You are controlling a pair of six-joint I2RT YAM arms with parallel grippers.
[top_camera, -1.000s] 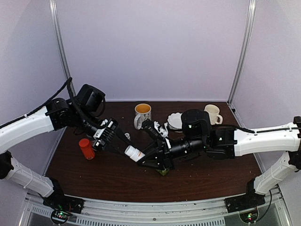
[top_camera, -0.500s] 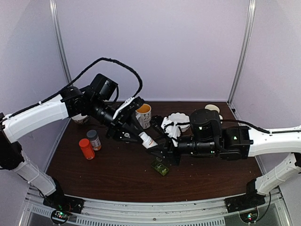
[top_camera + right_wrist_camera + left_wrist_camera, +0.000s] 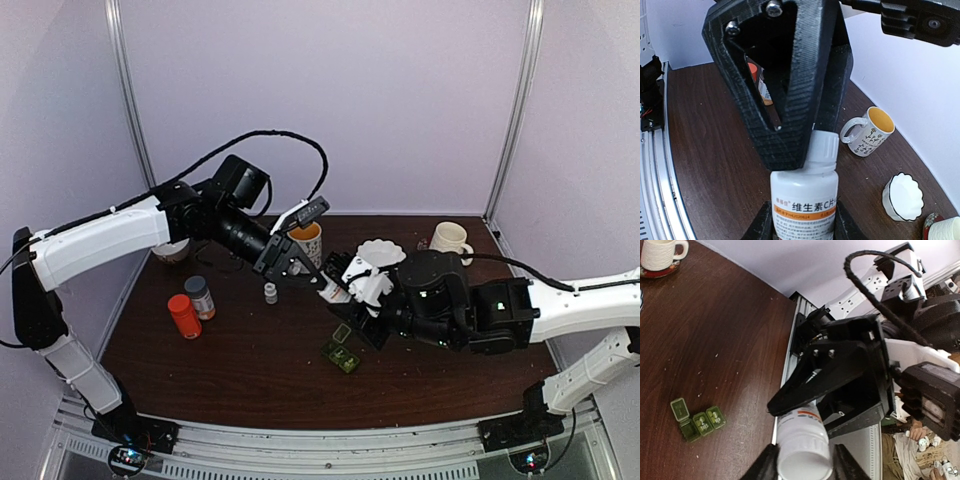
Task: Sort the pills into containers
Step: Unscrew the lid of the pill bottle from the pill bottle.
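Sharing a white plastic pill bottle (image 3: 804,175) above the brown bench (image 3: 230,370), the left claw (image 3: 805,462) opens around its cap and the right claw (image 3: 804,222) clamps its labelled body. The small dark-green pill box (image 3: 342,356) lies on the bench nearby, one lid open.

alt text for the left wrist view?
A white pill bottle, its cap between the left gripper's opening fingers at the bottom edge, its body clamped by the black right gripper. Beyond, on the dark wooden table, an open green pill box; a white mug top left.
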